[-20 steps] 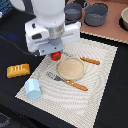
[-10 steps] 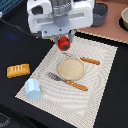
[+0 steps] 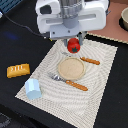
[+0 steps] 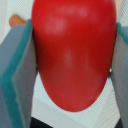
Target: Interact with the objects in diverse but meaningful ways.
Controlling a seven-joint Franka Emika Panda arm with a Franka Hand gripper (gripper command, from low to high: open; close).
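Note:
My gripper (image 3: 74, 44) is shut on the red round tomato (image 3: 74, 46) and holds it above the far edge of the striped placemat (image 3: 95, 95). In the wrist view the tomato (image 4: 72, 50) fills the frame between the grey fingers (image 4: 19, 65). The orange scored bread-like slab (image 3: 18, 70) lies on the dark table at the exterior view's left. The pale blue-white carton (image 3: 33, 88) stands on the mat's near left corner. The small yellow box is mostly hidden by the arm.
A tan round plate (image 3: 71, 68) sits mid-mat below the tomato, with an orange-handled knife (image 3: 90, 61) on its right and an orange-handled fork (image 3: 70, 83) in front of it. A grey pot (image 3: 124, 18) stands at the back right.
The gripper, still shut on the tomato, has moved toward the exterior view's right and slightly back, from over the mat's left part to over its far edge.

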